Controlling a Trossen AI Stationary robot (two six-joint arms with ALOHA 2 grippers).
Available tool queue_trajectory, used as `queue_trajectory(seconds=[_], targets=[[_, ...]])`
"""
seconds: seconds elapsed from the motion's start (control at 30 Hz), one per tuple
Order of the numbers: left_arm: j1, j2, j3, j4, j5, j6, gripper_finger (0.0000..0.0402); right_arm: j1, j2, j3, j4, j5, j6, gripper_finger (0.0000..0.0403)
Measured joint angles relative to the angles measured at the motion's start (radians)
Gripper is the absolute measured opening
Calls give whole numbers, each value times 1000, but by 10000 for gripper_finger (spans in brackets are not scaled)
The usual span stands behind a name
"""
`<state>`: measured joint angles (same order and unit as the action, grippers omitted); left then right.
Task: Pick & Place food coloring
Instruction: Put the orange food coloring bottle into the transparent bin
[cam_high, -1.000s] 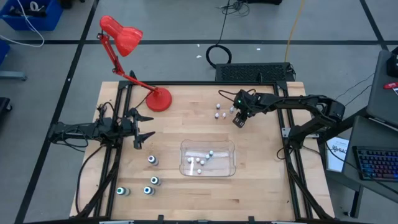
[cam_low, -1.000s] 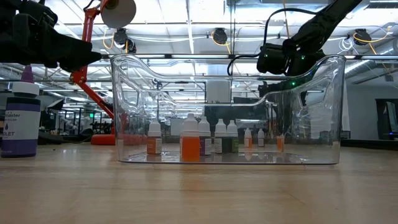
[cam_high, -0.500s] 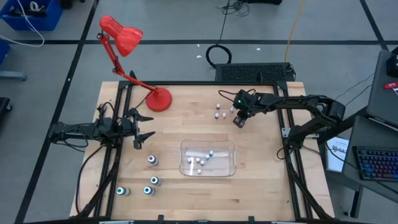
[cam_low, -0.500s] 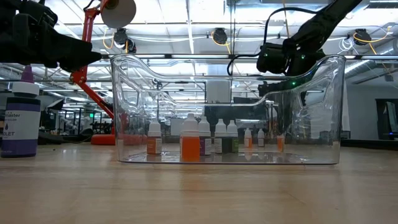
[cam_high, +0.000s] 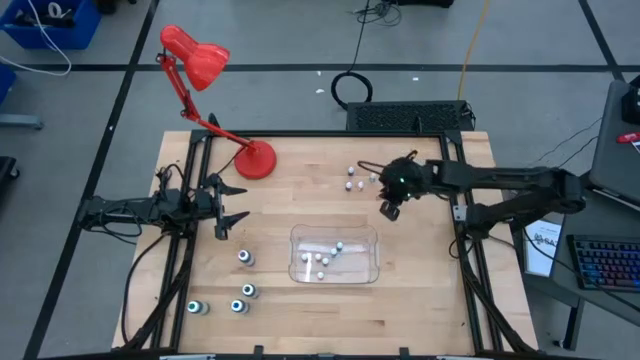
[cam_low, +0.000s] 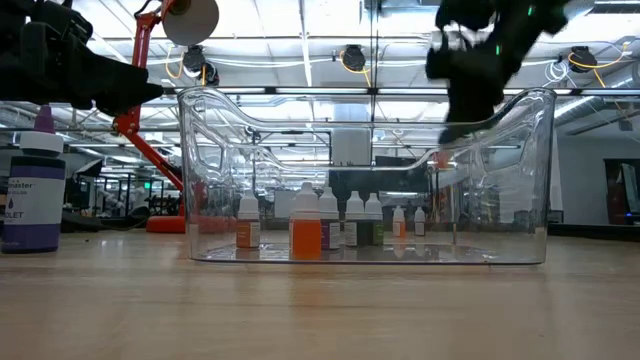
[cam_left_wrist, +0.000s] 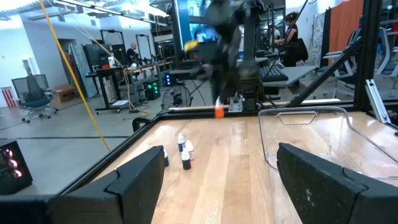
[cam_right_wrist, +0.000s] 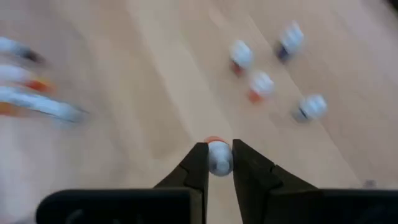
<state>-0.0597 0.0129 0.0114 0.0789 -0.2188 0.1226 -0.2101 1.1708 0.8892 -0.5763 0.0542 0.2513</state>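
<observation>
A light wooden counter (cam_high: 300, 310) stands on grey floor (cam_high: 80, 130) crossed by dark lines. A red desk lamp (cam_high: 196, 56) sits at one corner. Beyond are a blue bin (cam_high: 50, 22), office chair (cam_left_wrist: 34, 96), desks (cam_left_wrist: 115, 74) and ceiling lights (cam_low: 300, 45).

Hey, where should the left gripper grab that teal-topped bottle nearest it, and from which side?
Probably come straight down with the left gripper, open now, and pinch the teal-topped bottle across its round body just under the cap: it stands upright, clear of the tray.
</observation>
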Motion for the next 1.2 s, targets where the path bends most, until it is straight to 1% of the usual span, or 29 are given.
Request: queue_trajectory(seconds=[0.07, 0.17, 0.23, 0.37, 0.43, 0.53, 0.6, 0.7, 0.8, 1.03, 1.1, 1.2], targets=[[0, 0, 0, 0, 0, 0, 306, 74, -6, 61, -11, 23, 20, 38], [0, 0, 0, 0, 0, 0, 306, 185, 19, 189, -45, 93, 20, 38], [0, 0, 0, 0, 0, 0, 306, 254, 63, 303, -81, 140, 7, 38], [0, 0, 0, 0, 0, 0, 306, 363, 195, 576, -218, 248, -38, 38], [0, 0, 0, -1, 0, 0, 306, 395, 271, 709, -293, 279, -61, 38], [0, 0, 0, 0, 0, 0, 306, 421, 387, 898, -372, 288, -93, 38], [0, 0, 0, 0, 0, 0, 306, 428, 460, 1003, -417, 288, -110, 38], [0, 0, 0, 0, 0, 0, 306, 429, 559, 1117, -465, 282, -133, 38], [0, 0, 0, 0, 1, 0, 306, 428, 644, 1179, -497, 231, -141, 38], [0, 0, 0, 0, 0, 0, 306, 429, 800, 1180, -496, 37, -146, 38], [0, 0, 0, 0, 0, 0, 306, 435, 840, 1180, -501, -3, -151, 38], [0, 0, 0, 0, 0, 0, 306, 445, 894, 1180, -518, -36, -158, 38]])
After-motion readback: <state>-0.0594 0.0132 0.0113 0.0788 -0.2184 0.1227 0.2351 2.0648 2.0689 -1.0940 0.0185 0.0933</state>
